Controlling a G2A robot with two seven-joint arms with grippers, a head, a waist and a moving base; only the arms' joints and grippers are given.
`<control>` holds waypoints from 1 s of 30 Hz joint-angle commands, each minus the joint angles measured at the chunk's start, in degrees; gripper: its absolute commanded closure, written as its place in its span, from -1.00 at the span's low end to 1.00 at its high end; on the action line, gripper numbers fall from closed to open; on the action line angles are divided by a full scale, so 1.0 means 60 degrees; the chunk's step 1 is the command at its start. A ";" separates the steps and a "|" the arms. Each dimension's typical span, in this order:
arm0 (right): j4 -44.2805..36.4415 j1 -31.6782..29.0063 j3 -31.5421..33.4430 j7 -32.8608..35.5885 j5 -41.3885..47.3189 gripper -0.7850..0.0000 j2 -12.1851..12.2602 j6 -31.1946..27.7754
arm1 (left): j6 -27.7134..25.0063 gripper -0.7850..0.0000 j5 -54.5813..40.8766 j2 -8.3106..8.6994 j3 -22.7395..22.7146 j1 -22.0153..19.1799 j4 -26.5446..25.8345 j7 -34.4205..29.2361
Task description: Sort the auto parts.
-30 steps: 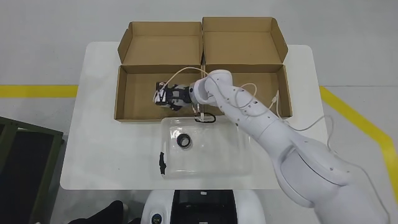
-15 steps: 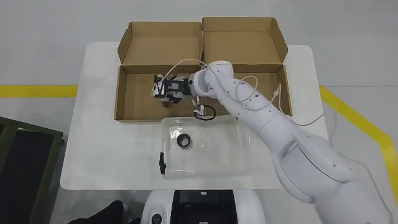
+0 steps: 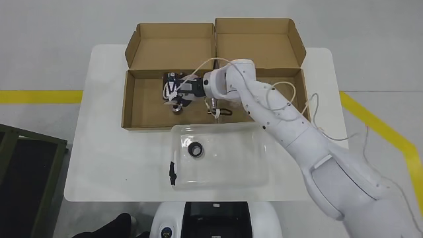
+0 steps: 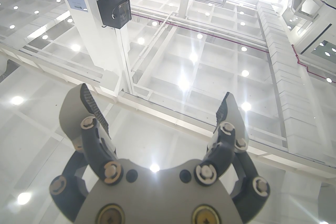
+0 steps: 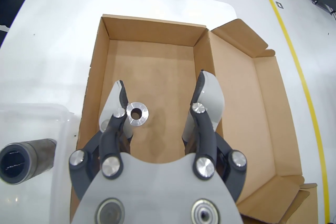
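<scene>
Right gripper (image 5: pixel 161 83) hangs open and empty well above the left brown cardboard box (image 5: pixel 152 32). A silver metal ring (image 5: pixel 137 114) lies on the box floor below one finger. Left gripper (image 4: pixel 156 93), also spread and empty, faces a lit ceiling. Sorting looks partly done: a dark metal sleeve (image 5: pixel 26 160) and a small black part (image 3: pixel 172 173) lie in the clear plastic bin (image 3: pixel 244 166) at the white table's (image 3: pixel 99 139) near edge.

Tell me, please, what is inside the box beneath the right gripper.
A silver metal ring lies on the box floor below the open right gripper; the floor under it is hidden.
</scene>
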 commanded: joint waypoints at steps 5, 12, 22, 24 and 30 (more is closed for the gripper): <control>-0.2777 -0.1510 0.1473 0.1512 0.0301 -0.26 0.0786 -0.0560 | 0.0000 -1.00 0.0000 0.0000 0.0000 0.0000 0.0000 0.0000; -0.5674 -0.3445 0.2836 0.3418 0.1151 -0.40 0.1440 -0.1267 | 0.0000 -1.00 0.0000 0.0000 0.0000 0.0000 0.0000 0.0000; -0.8048 -0.5287 0.3386 0.4869 0.2141 -0.44 0.2077 -0.1410 | 0.0000 -1.00 0.0000 0.0000 0.0000 0.0000 0.0000 0.0000; -0.8332 -0.5528 0.3352 0.5135 0.2240 -0.44 0.2217 -0.1410 | 0.0000 -1.00 0.0000 0.0000 0.0000 0.0000 0.0000 0.0000; -0.8775 -0.6110 0.3100 0.5407 0.2606 -0.42 0.2569 -0.1410 | 0.0000 -1.00 0.0000 0.0000 0.0000 0.0000 0.0000 0.0000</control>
